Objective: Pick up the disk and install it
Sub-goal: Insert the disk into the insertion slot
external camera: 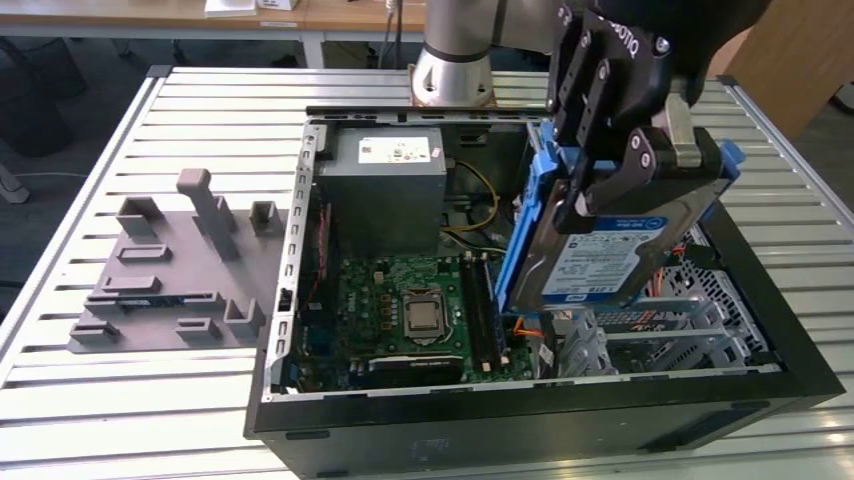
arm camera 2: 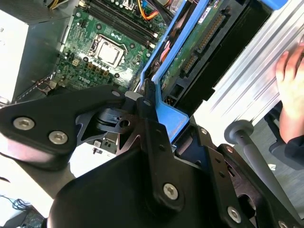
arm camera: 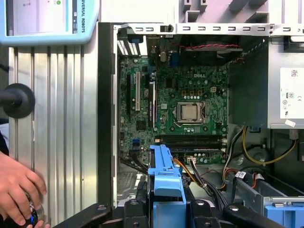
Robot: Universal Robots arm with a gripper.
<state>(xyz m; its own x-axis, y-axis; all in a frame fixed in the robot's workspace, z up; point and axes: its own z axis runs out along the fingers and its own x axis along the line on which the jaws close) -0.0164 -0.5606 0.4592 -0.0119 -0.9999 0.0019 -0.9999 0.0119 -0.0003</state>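
Gripper (external camera: pixel 630 172) is clamped on the disk (external camera: pixel 607 255), jaws closed across its upper end, and the drive is off the table and in the air; it hangs inside the open top of the computer case (external camera: pixel 534 425), towards the exterior view's right; the long axis runs steeply up and down, leaning a little, label facing the exterior camera, bright blue frame along the edge nearest the motherboard (external camera: pixel 414 300); so the disk lies straight below the gripper, free end pointing down at the grey drive cage (external camera: pixel 674 330); whether that lower end touches the cage I cannot tell, it looks just above it; in the second wrist view the green circuit side of the disk (arm camera 2: pixel 190 52) shows beside the blue frame, running away from the jaws towards the case floor; the grey slotted stand (external camera: pixel 167 270) sits well apart on the slatted table (external camera: pixel 120 400); a person's hand (arm camera: pixel 16 190) rests outside the case in the first wrist view.
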